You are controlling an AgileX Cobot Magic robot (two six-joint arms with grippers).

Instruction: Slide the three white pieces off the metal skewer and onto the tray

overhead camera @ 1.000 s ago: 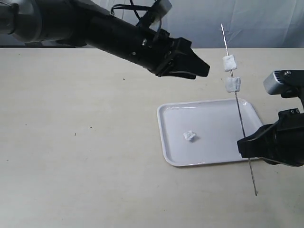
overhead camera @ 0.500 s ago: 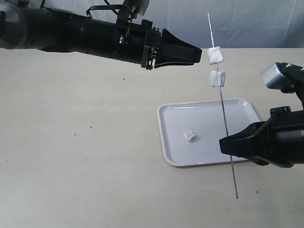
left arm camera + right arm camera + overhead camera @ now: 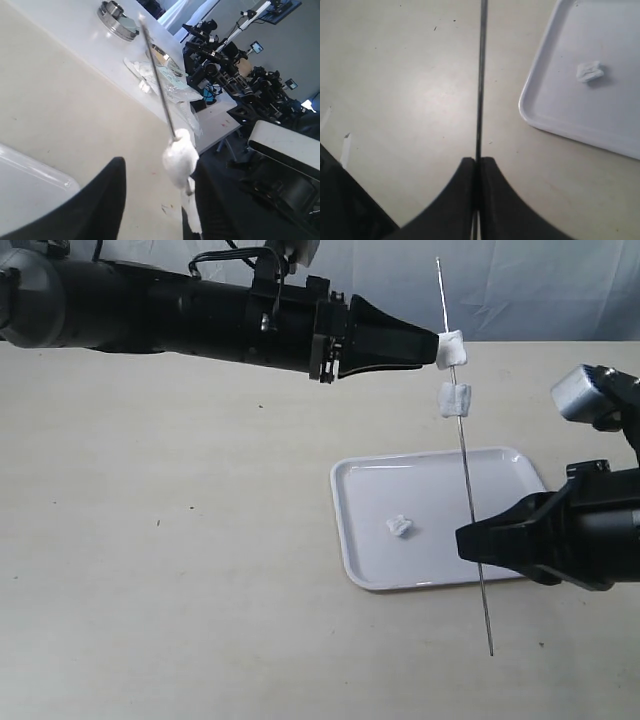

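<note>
Beige tabletop (image 3: pixel 180 540) fills the scene, and the tray (image 3: pixel 380 485) lies flat on it, toward the right arm's side. One white piece (image 3: pixel 399 526) lies loose on the tray. The right gripper (image 3: pixel 468 541) is clamped tight on the metal skewer (image 3: pixel 464 460), low on its shaft. It holds the rod nearly upright above the tray, probably so that whatever comes off drops there. Two lumps remain high on the rod, the upper piece (image 3: pixel 452 348) and the lower piece (image 3: pixel 455 399), a little apart. The left gripper (image 3: pixel 436 346) has its jaws apart on either side of the upper piece. The left wrist view shows a gap beside the lump, so it looks bracketed rather than pinched, ready for a squeeze and pull along the rod.
</note>
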